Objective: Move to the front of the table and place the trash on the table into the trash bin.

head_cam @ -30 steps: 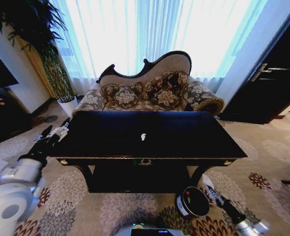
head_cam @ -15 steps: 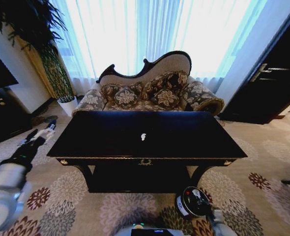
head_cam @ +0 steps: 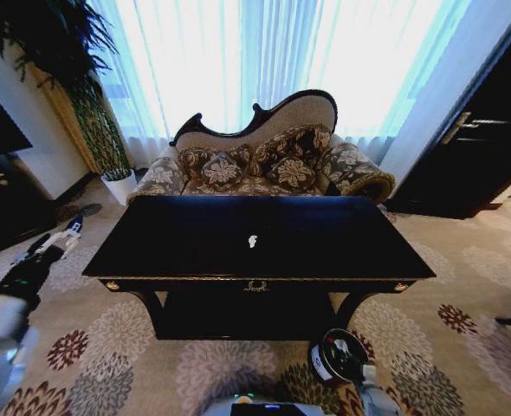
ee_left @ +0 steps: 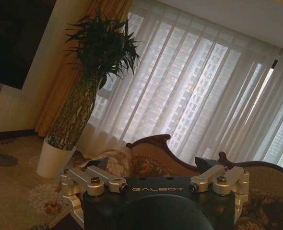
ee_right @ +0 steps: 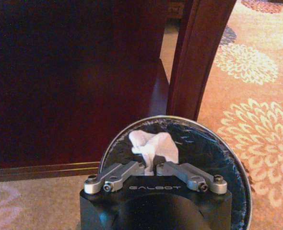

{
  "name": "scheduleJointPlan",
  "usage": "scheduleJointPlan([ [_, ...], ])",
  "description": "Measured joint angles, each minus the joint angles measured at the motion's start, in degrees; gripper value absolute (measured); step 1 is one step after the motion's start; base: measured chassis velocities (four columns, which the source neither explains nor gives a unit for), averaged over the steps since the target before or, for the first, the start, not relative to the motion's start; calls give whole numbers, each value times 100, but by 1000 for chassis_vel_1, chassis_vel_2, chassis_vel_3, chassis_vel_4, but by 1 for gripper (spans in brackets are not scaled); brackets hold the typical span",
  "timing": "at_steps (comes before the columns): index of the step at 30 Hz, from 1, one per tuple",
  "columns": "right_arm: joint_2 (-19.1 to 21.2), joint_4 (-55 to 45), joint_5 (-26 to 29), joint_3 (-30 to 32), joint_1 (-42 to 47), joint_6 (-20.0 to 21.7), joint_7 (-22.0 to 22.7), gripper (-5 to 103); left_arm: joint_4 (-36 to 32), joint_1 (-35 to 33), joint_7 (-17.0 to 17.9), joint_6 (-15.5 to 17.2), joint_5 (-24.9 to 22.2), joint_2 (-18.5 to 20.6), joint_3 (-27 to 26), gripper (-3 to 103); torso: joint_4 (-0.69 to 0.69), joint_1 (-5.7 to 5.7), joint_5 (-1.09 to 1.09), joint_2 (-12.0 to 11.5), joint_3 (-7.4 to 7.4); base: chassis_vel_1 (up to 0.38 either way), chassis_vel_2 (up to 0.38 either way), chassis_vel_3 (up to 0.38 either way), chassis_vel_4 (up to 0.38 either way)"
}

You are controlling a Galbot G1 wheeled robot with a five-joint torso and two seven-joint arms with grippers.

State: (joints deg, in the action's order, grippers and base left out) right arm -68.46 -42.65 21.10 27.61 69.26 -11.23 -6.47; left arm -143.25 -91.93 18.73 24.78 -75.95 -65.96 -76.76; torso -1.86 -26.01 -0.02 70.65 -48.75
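Tissue (ee_right: 153, 146) sits pinched in my right gripper (ee_right: 150, 167) over the bin's (ee_right: 237, 167) black inside; left gripper is open and empty.

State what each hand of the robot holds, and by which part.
The right hand pinches a crumpled white tissue by its lower edge, over the trash bin. The left hand holds nothing.

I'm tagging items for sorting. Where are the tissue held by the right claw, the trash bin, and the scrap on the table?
tissue (ee_right: 153, 146): right wrist view, its crumpled middle.
trash bin (ee_right: 223, 148): right wrist view, black inner wall.
scrap (head_cam: 252, 241): head view, its centre.
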Motion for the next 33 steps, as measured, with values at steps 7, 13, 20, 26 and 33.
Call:
scheduleJointPlan([
  [7, 10, -68, -14, -4, 53, 20, -7, 32, 0, 6, 5, 0, -3, -24, 11, 100, 0, 0, 0, 0, 0, 0, 0, 0, 0],
  [13, 15, -141, -34, 6, 102, 18, -43, 54, 0, 28, 7, 5, 4, -30, 52, 100, 0, 0, 0, 0, 0, 0, 0, 0, 0],
  [20, -36, -207, -55, 14, 115, -61, -45, 82, 0, 26, 7, 6, 8, -8, 52, 100, 0, 0, 1, 0, 0, 0, 0, 0, 0],
  [26, -37, -277, -62, 20, 124, -97, -42, 98, 0, 33, 7, 6, 8, 14, 51, 100, 0, 0, 1, 0, 0, 0, 0, 0, 0],
  [33, -35, -927, -90, 16, 557, -186, -343, 100, 0, 83, 6, 5, 10, 31, 89, 100, 1, 0, 0, 0, 0, 0, 0, 0, 0],
])
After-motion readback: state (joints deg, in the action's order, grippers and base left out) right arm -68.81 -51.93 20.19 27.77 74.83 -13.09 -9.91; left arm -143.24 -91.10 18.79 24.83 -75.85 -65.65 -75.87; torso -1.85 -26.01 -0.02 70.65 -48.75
